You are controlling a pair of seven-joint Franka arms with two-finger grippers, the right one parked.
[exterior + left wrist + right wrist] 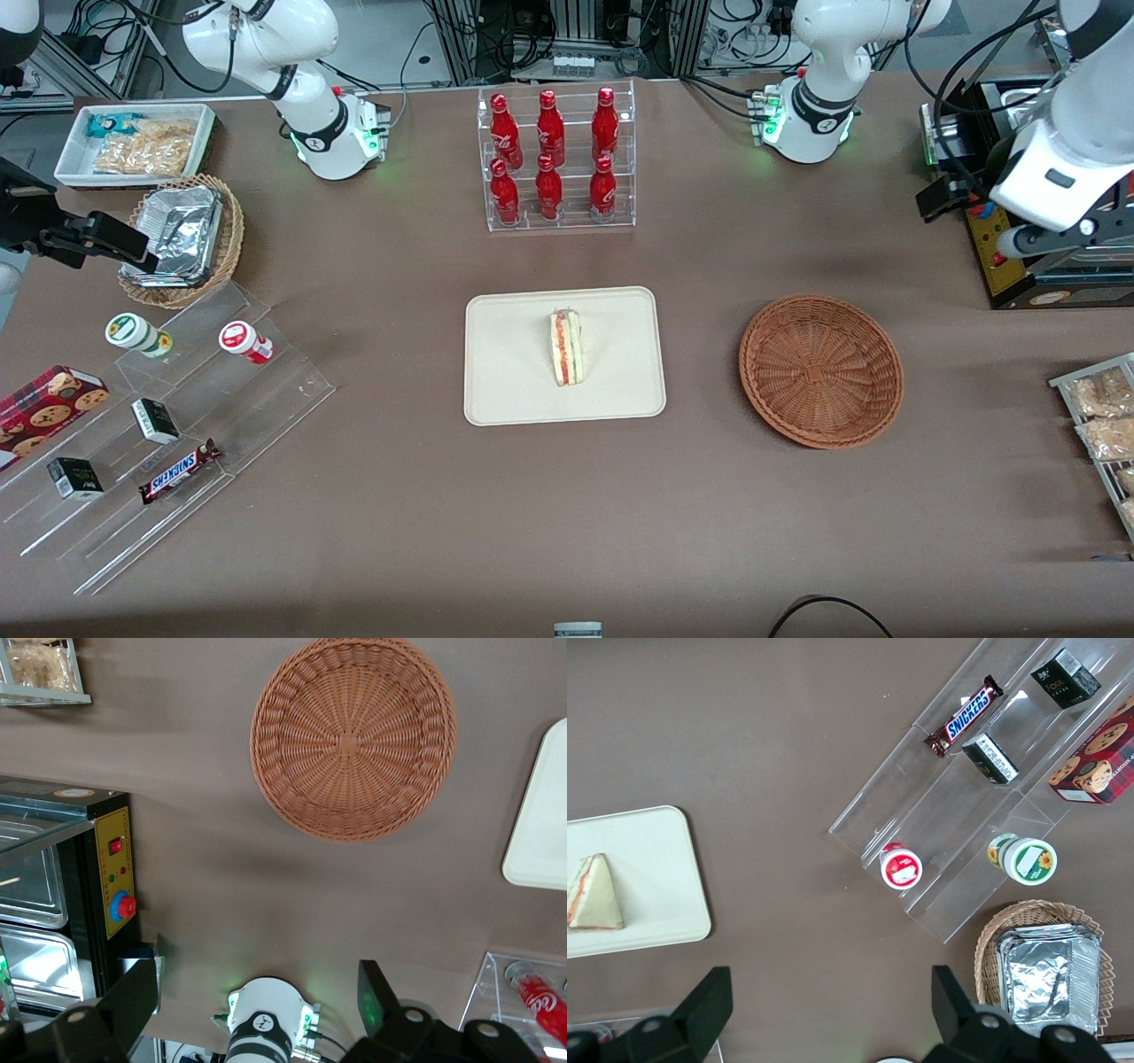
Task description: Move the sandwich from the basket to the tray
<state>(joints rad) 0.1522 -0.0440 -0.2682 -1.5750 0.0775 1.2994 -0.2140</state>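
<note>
Now the sandwich [568, 346] stands on its edge on the tray [505, 372], near the tray's middle.
Taking the tray as landmark: the basket [821, 370] sits on the brown surface [399, 496] beside it, toward the working arm's end, holding nothing. The hand [257, 1010] hangs high, well apart from the tray and above the surface near the basket, its fingers [133, 1001] spread apart and holding nothing.
</note>
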